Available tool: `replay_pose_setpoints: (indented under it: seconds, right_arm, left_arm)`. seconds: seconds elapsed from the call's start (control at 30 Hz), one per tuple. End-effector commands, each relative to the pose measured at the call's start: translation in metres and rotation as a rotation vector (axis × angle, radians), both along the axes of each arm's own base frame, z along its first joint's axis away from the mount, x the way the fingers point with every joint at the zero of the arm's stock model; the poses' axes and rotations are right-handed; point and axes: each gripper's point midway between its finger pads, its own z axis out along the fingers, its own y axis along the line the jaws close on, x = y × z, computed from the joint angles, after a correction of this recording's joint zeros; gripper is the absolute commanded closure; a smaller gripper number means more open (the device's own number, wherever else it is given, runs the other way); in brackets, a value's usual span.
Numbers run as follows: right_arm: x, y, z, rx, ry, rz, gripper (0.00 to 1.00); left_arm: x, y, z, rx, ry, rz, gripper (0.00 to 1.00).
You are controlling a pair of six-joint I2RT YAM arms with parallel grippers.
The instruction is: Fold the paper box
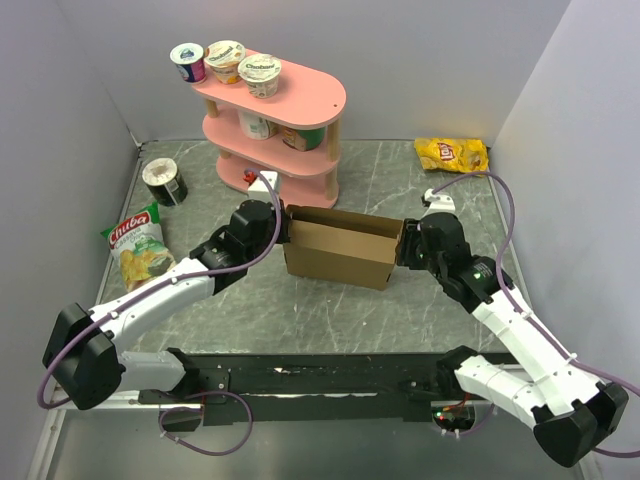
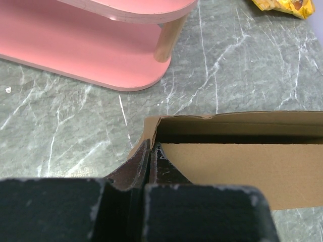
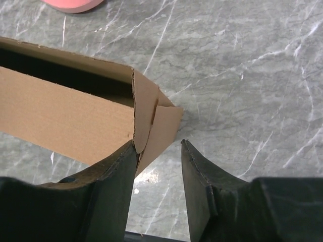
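Note:
The paper box point(image 1: 340, 250) is brown cardboard, standing as an open-topped shallow rectangle in the middle of the table. My left gripper point(image 1: 285, 228) is at its left end. In the left wrist view the left gripper point(image 2: 153, 147) has its jaws pressed together on the box's point(image 2: 242, 166) left end wall. My right gripper point(image 1: 403, 246) is at the box's right end. In the right wrist view the right gripper point(image 3: 159, 146) is open; its left finger point(image 3: 118, 166) touches the loose end flaps of the box point(image 3: 65, 116), and its right finger stands apart over bare table.
A pink three-tier shelf point(image 1: 290, 100) with yogurt cups point(image 1: 225, 60) stands just behind the box's left end, close to my left gripper. A yellow chip bag point(image 1: 452, 153) lies back right. A green snack bag point(image 1: 140, 245) and a dark can point(image 1: 164, 182) lie left.

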Motion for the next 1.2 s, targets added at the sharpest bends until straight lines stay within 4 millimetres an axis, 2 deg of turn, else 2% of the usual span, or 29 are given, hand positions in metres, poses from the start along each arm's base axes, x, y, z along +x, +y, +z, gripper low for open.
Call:
replay_pose_setpoints:
  seconds: [0.0,0.2,0.3,0.4,0.53,0.6,1.03,1.17]
  right_arm:
    - [0.01,0.004,0.028,0.058,-0.085,0.001,0.52]
    - [0.016,0.003,0.032,0.067,-0.098,-0.006,0.5]
    - [0.019,0.002,0.03,0.072,-0.099,-0.013,0.55]
    - [0.021,0.002,0.028,0.079,-0.094,-0.011,0.67]
    - [0.023,0.005,0.027,0.097,-0.081,0.001,0.93]
    - [0.023,0.005,0.029,0.113,-0.076,-0.003,0.99]
    - [0.026,0.005,0.051,0.261,-0.087,-0.028,1.0]
    - [0.025,0.007,0.05,0.282,-0.082,-0.022,1.0]
  left_arm:
    - [-0.051,0.023,-0.101,0.267,0.313,-0.074,0.99]
    - [-0.052,0.021,-0.102,0.272,0.313,-0.077,0.99]
    - [-0.053,0.021,-0.103,0.274,0.315,-0.078,0.99]
    - [-0.054,0.021,-0.102,0.278,0.314,-0.077,0.99]
    - [-0.054,0.02,-0.102,0.28,0.314,-0.076,0.99]
    - [-0.054,0.019,-0.101,0.28,0.313,-0.079,0.99]
    - [-0.061,0.009,-0.104,0.305,0.316,-0.086,0.99]
    - [-0.063,0.006,-0.102,0.29,0.311,-0.085,0.99]
